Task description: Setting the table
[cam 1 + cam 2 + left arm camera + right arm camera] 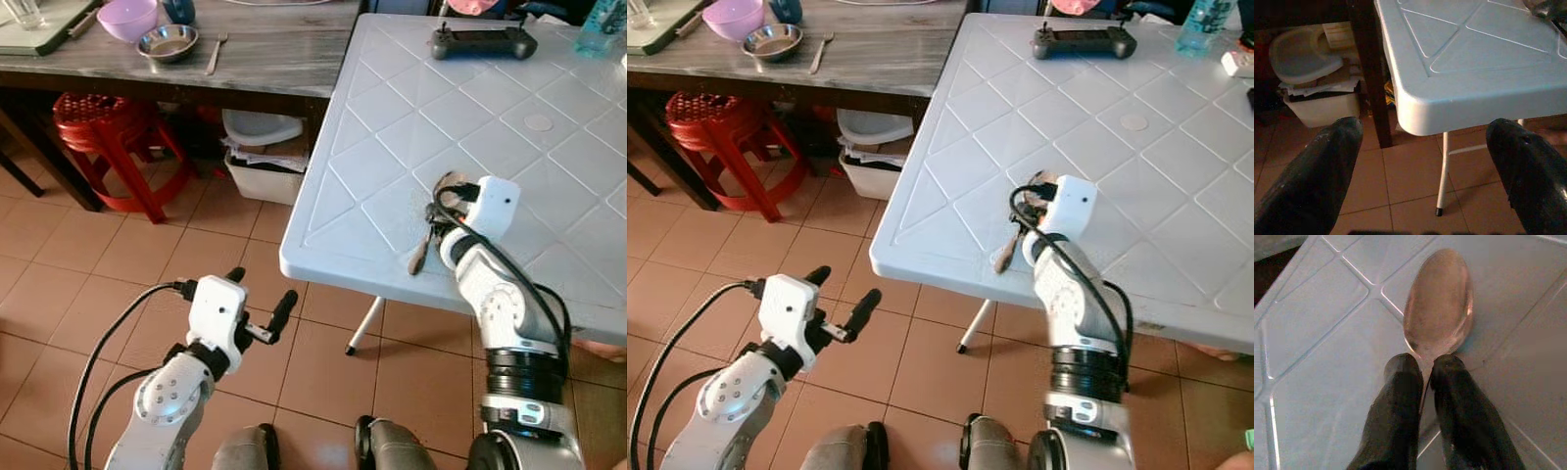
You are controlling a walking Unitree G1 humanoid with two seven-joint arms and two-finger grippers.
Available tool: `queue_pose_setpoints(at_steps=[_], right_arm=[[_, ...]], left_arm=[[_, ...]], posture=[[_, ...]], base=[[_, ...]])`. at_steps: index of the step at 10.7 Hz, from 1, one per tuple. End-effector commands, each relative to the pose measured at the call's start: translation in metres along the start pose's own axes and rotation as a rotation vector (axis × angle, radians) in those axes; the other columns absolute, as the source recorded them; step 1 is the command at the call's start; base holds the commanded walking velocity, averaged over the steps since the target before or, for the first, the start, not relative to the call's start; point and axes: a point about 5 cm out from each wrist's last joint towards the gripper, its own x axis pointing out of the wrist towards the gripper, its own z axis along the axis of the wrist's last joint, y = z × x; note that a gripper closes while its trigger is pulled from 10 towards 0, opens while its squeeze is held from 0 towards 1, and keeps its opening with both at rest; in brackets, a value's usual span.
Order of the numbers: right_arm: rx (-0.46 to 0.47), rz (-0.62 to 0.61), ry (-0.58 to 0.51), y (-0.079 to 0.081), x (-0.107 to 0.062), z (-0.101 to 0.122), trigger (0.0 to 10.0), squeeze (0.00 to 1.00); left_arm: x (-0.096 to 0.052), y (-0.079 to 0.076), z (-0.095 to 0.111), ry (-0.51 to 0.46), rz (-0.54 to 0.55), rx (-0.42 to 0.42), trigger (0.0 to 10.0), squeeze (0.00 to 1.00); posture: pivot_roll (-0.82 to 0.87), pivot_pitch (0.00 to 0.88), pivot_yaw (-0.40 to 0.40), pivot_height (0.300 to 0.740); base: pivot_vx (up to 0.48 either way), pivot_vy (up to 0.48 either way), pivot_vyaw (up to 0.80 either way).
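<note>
A metal spoon (1440, 303) lies on the white plastic table (392, 127), close to its near edge, bowl (418, 260) pointing away from me. My right gripper (1425, 374) is shut on the spoon's neck, its black fingers (1398, 396) pressed together just behind the bowl. In the eye views that gripper (437, 223) rests low over the tabletop. My left gripper (261, 300) hangs open over the tiled floor, left of the table corner (1415, 110), with nothing between its fingers (1317, 176).
A dark game controller (484, 42) and a bottle (599, 29) sit at the white table's far side. A wooden table (265, 49) at the back carries a purple bowl (128, 18), a metal bowl (168, 43) and a fork (215, 53). A red stool (103, 132) and a white bin (263, 166) stand beneath it.
</note>
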Motion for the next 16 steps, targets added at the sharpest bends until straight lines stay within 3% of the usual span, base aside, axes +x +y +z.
queue_pose_setpoints(at_steps=[1,3,4,5,6,7,8,9,10,11,12,13,16], right_arm=[[0.057,-0.032,0.363,-0.012,-0.004,-0.074,10.0,0.00],[0.054,-0.021,0.359,-0.015,-0.003,-0.073,10.0,0.04],[0.003,0.014,0.342,-0.014,-0.001,-0.069,10.0,1.00],[-0.107,0.074,0.314,-0.011,0.003,-0.060,10.0,1.00],[-0.144,0.091,0.309,-0.013,0.006,-0.056,10.0,0.24],[-0.165,0.091,0.328,-0.017,0.007,-0.056,10.0,0.00],[-0.151,0.088,0.368,-0.021,0.006,-0.062,4.9,0.00],[-0.134,0.088,0.386,-0.021,0.006,-0.064,1.4,0.00],[-0.066,0.073,0.428,-0.023,0.004,-0.066,0.0,0.00],[-0.026,0.080,0.455,-0.022,0.004,-0.067,0.0,0.00],[-0.035,0.087,0.479,-0.022,0.002,-0.069,0.4,0.00],[-0.053,0.083,0.490,-0.024,0.001,-0.070,0.0,0.00],[-0.050,0.046,0.551,-0.039,-0.009,-0.083,0.0,0.00]], left_arm=[[-0.001,0.002,0.001,0.006,-0.006,0.017,10.0,0.00],[0.000,0.003,0.003,0.003,-0.014,0.029,10.0,0.00],[0.001,0.005,0.003,0.000,-0.011,0.032,10.0,0.00],[0.003,0.005,0.004,-0.002,-0.010,0.034,10.0,0.00],[0.003,0.005,0.004,-0.003,-0.009,0.035,10.0,0.00],[0.002,0.004,0.004,0.000,-0.012,0.037,10.0,0.00],[0.002,0.004,0.003,0.007,-0.018,0.039,10.0,0.00],[0.002,0.005,0.002,0.008,-0.021,0.040,10.0,0.00],[0.004,0.004,0.002,0.016,-0.049,0.043,10.0,0.00],[0.004,0.002,0.001,0.028,-0.074,0.041,10.0,0.00],[0.004,0.001,-0.002,0.043,-0.099,0.057,10.0,0.00],[0.004,0.001,-0.002,0.047,-0.099,0.064,10.0,0.00],[0.003,-0.001,-0.005,0.053,-0.104,0.066,10.0,0.00]], posture=[[0.09,0.189,0.104,0.740],[0.09,0.186,0.104,0.740],[0.09,0.184,0.105,0.740],[0.09,0.184,0.102,0.740],[0.10,0.190,0.102,0.740],[0.10,0.190,0.101,0.740],[0.09,0.186,0.097,0.740],[0.09,0.186,0.096,0.740],[0.09,0.183,0.096,0.740],[0.09,0.183,0.097,0.740],[0.08,0.182,0.098,0.740],[0.08,0.186,0.096,0.740],[0.08,0.195,0.084,0.740]], base=[[0.000,0.000,0.00],[0.000,0.000,0.00],[0.000,0.000,0.00],[0.000,0.000,0.00],[0.000,0.000,0.00],[0.000,0.000,0.00],[0.000,0.000,0.00],[0.000,0.000,0.00],[0.000,0.000,0.00],[0.000,0.000,0.00],[0.000,0.000,0.00],[0.000,0.000,0.00],[0.000,0.000,0.00]])
